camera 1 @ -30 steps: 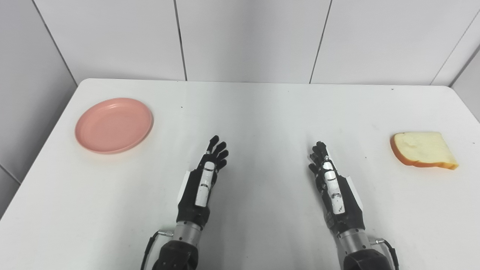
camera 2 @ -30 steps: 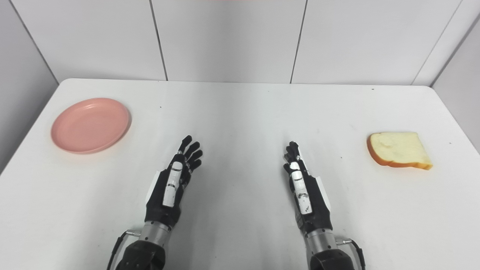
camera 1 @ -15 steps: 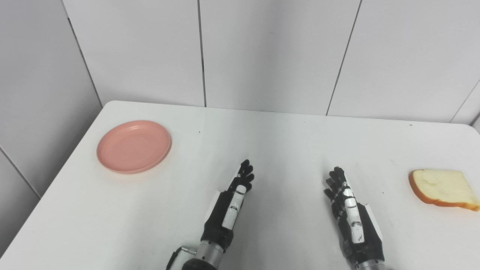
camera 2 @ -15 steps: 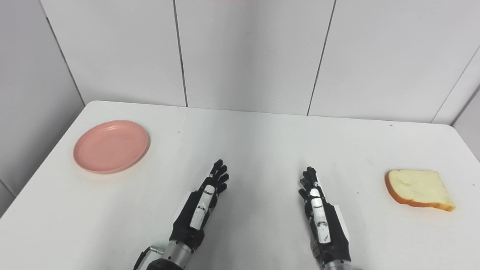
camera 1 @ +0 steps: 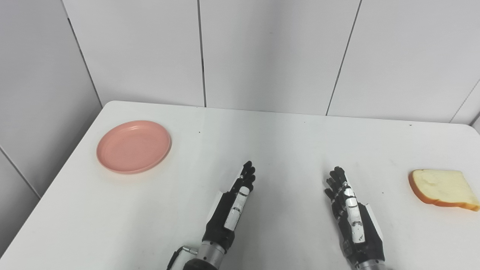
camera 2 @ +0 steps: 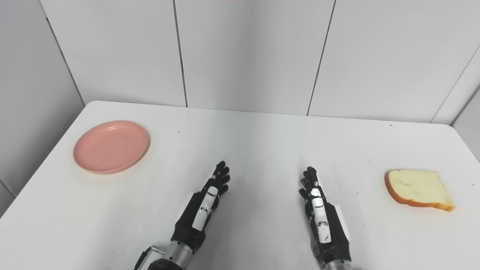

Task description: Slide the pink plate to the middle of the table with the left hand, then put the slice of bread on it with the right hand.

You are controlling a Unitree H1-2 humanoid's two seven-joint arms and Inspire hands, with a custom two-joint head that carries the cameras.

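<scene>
Nothing has begun: the pink plate [camera 1: 134, 146] sits empty at the frame's left, the bread slice [camera 1: 443, 189] at the far right, both well apart from the hands. The left hand [camera 1: 231, 208] and right hand [camera 1: 352, 217] rest low centre, fingers extended, holding nothing. Next the left hand must reach up-left to the plate's rim; the two views show nothing different.
</scene>
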